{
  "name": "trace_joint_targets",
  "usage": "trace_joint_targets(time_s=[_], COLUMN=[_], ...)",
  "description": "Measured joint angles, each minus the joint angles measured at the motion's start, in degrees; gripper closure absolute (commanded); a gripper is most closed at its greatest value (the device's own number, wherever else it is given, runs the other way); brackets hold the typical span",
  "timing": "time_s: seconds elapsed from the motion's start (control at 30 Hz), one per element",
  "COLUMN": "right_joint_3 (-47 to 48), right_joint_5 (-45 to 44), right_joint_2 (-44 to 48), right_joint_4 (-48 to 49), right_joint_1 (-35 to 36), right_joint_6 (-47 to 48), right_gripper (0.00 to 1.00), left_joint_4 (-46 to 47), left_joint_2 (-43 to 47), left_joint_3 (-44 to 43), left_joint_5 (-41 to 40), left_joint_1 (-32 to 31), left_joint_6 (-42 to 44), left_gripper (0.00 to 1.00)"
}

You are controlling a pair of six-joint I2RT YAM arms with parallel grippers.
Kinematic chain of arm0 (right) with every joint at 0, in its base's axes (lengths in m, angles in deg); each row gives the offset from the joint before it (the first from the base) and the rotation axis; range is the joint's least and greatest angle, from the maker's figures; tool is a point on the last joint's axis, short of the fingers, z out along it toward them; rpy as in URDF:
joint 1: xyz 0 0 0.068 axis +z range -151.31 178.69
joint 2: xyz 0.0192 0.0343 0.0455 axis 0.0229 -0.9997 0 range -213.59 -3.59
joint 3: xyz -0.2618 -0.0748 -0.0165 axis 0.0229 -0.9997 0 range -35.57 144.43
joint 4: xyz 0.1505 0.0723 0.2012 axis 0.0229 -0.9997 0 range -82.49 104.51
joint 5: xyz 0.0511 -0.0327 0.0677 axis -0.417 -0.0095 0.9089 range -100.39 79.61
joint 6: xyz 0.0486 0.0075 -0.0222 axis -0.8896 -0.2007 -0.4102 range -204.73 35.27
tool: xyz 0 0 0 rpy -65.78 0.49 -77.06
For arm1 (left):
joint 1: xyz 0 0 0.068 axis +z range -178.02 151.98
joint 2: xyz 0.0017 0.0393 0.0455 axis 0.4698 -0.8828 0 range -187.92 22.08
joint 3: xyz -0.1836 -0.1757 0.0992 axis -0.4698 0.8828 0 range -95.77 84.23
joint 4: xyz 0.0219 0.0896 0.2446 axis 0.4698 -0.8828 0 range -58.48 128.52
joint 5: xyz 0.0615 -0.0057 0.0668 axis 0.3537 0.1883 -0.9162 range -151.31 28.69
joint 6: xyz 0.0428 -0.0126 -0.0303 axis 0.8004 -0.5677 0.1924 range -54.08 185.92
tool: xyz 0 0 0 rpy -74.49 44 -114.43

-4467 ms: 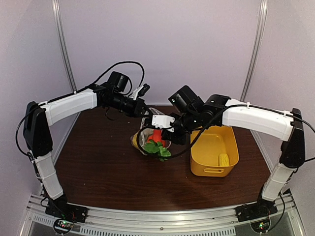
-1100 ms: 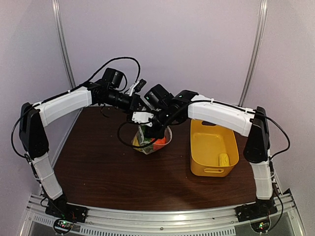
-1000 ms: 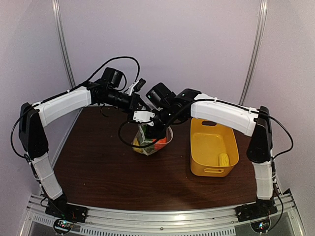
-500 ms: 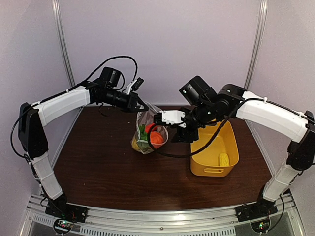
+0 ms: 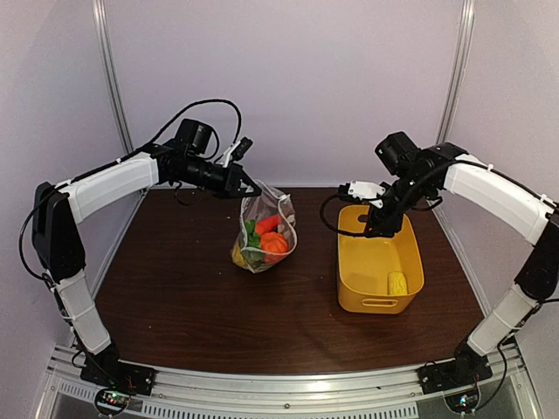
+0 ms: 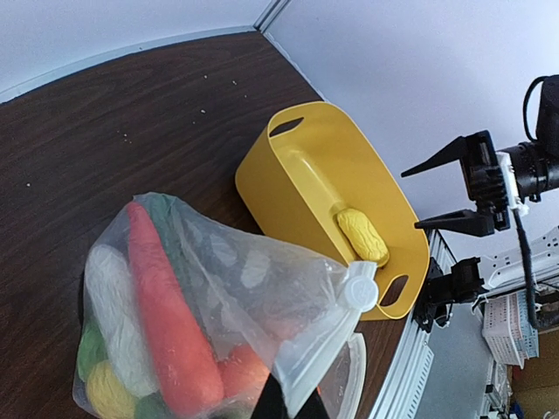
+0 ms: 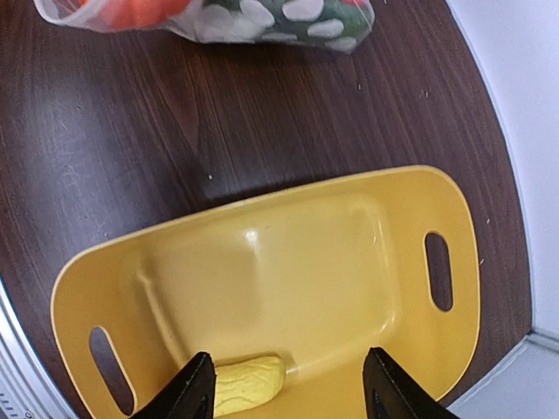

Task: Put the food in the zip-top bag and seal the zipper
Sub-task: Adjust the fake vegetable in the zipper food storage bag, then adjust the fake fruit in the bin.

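Observation:
The zip-top bag point(image 5: 265, 229) hangs over the table's middle, its mouth edge pinched by my shut left gripper point(image 5: 251, 191). Inside it lies food: an orange carrot point(image 6: 166, 319), white, green and yellow pieces. In the left wrist view the zipper point(image 6: 327, 345) runs up from my left gripper point(image 6: 293, 408) to its white slider point(image 6: 360, 293). A yellow food piece point(image 7: 249, 384) lies in the yellow basket point(image 7: 288, 262). My right gripper point(image 5: 377, 229) hovers open above the basket point(image 5: 377, 301), jaws wide and empty, with the yellow piece point(image 5: 397, 282) toward the near end.
The basket point(image 6: 306, 148) stands on the dark wood table point(image 5: 175, 297) right of the bag point(image 7: 262, 17). Walls close in at the back and sides, with metal posts point(image 5: 109, 70) at the rear corners. The rail carrying both arm bases runs along the near edge.
My right gripper has pulled away from the bag's mouth, swung right over the basket and opened wider. The carrot it carried now lies in the bag. The left gripper keeps its hold.

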Motion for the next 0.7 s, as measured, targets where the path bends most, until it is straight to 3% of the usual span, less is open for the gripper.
trace_joint_targets(time_s=[0.2,0.53,0.7], right_joint_3=[-2.29,-16.26,-17.97], right_joint_5=[-1.62,-5.05,-5.55], right_joint_2=[-0.70,-1.36,-3.74], right_joint_4=[-4.98,-5.90,-5.88], right_joint_1=[-5.51,-6.82,-8.41], right_joint_6=[-1.81,-6.08,-7.80], right_gripper=[0.40,0.37,0.37], left_joint_4=[0.00,0.00,0.00], left_joint_2=[0.00,0.00,0.00], left_joint_3=[0.00,0.00,0.00], left_joint_5=[0.15,0.15,0.15], left_joint_1=[0.00,0.00,0.00], left_joint_6=[0.00,0.00,0.00], left_gripper=[1.00,1.00,1.00])
